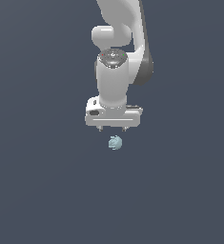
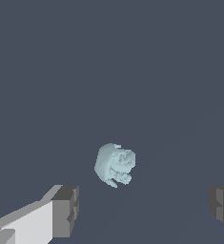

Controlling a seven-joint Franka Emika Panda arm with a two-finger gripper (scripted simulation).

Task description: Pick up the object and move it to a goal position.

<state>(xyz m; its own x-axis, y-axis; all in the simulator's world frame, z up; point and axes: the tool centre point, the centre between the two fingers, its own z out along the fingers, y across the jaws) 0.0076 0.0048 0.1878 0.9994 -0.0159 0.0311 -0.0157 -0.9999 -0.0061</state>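
Observation:
The object (image 1: 115, 142) is a small pale blue-teal lumpy ball lying on the dark grey surface, just below the white hand in the exterior view. My gripper (image 1: 112, 128) hangs pointing down above it, open, with only the short dark fingertips (image 1: 100, 128) showing under the hand. In the wrist view the object (image 2: 114, 164) lies between and beyond the two wide-apart fingers (image 2: 66, 209), touching neither. Nothing is held.
The white arm (image 1: 114, 71) rises behind the hand toward the top of the exterior view. A flat dark grey surface (image 1: 37, 190) fills everything else around the object.

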